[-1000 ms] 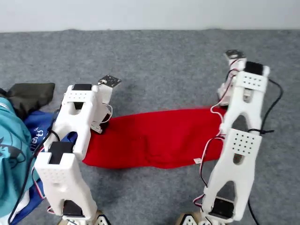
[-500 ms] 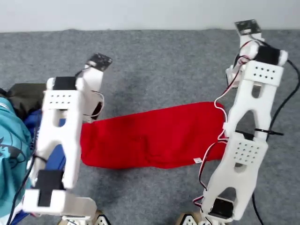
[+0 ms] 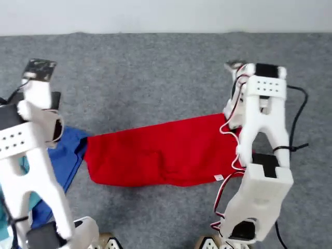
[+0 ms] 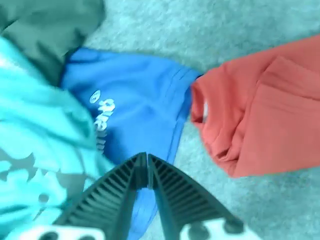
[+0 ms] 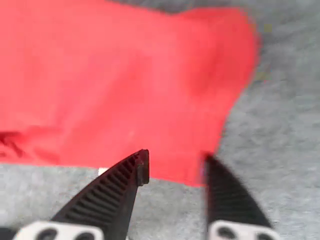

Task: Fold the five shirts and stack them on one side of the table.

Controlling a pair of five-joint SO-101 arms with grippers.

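We see L gripper (image 4: 147,167) fingers pressed together, empty, above blue shirt (image 4: 135,110). R gripper (image 5: 172,167) fingers apart, empty, over right end of red shirt (image 3: 161,153), mid-table. 4 shirts counted: teal shirt (image 4: 30,125) and dark shirt (image 4: 50,25) lie left w/ blue.

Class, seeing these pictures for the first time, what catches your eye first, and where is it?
A red shirt, folded into a long band, lies across the middle of the grey table, the right gripper open over one end. At its other end a blue shirt and a teal shirt lie heaped, below the shut left gripper.
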